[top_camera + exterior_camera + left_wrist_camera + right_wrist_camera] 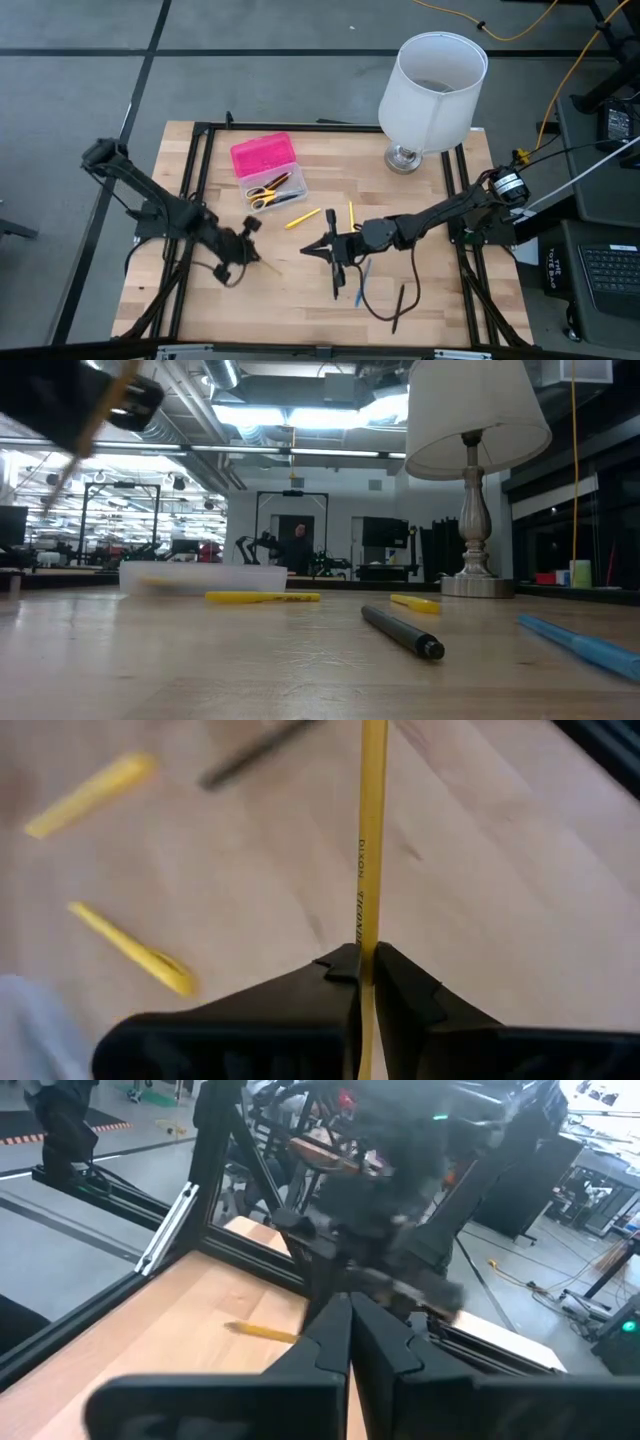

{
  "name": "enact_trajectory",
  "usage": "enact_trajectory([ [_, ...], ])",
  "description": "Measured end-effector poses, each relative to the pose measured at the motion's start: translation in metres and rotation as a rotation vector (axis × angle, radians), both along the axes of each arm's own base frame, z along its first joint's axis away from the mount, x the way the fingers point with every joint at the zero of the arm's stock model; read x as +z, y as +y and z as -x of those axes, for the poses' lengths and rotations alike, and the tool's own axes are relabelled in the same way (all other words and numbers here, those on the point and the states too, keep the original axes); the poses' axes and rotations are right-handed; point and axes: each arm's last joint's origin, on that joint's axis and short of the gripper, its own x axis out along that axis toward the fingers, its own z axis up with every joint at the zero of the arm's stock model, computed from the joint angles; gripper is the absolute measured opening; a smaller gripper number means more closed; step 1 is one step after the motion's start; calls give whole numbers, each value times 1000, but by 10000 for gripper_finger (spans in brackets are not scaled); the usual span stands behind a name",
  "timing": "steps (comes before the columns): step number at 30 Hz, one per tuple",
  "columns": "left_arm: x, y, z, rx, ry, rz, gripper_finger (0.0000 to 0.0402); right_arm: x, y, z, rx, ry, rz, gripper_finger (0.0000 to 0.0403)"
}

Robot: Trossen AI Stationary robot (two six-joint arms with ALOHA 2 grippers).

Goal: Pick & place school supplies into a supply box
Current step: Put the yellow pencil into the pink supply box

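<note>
The left claw (243, 250) is closed tightly on a yellow pencil (371, 850); in the left wrist view the pencil runs straight out between the two fingers (300, 995), which press it from both sides; in the high view its end shows just beyond the claw, toward the middle of the worktop (430, 300), and the low view shows this claw raised above the wood. The supply box (268, 168) lies farther from the left claw, toward the far side; its pink lid sits open beside the clear base, and the scissors (268, 192) with yellow-orange handles lie inside the base together with what seems to be one or two pens, though this is hard to see.

The right claw (325, 247) is near the middle of the worktop, just beside the left claw and facing it; its fingers (330, 1342) are together and I see nothing held between them. Close under and behind the right claw lies a black pen (335, 280), and next to that a blue pen (362, 283); a further dark pen (399, 306) lies nearer the right arm's side. Between the right claw and the supply box lie a yellow pen (302, 218) and a thin yellow pencil-like stick (351, 214). A white lamp (432, 95) stands at the far corner, well apart from both claws.
</note>
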Motion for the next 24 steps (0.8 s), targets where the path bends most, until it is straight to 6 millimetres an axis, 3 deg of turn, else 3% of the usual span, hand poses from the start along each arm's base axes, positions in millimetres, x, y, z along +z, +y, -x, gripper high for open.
enact_trajectory([
  [8, 4, 42, 12, 71, -147, 49, 8, -1, -7, -2, -22, 9, -13, 11],
  [18, 2, 61, 6, 215, -214, 129, 8, -1, -14, -3, -186, 7, -57, 11],
  [24, 4, 72, 1, 282, -265, 131, 8, -2, -15, -3, -200, 16, -75, 11],
])
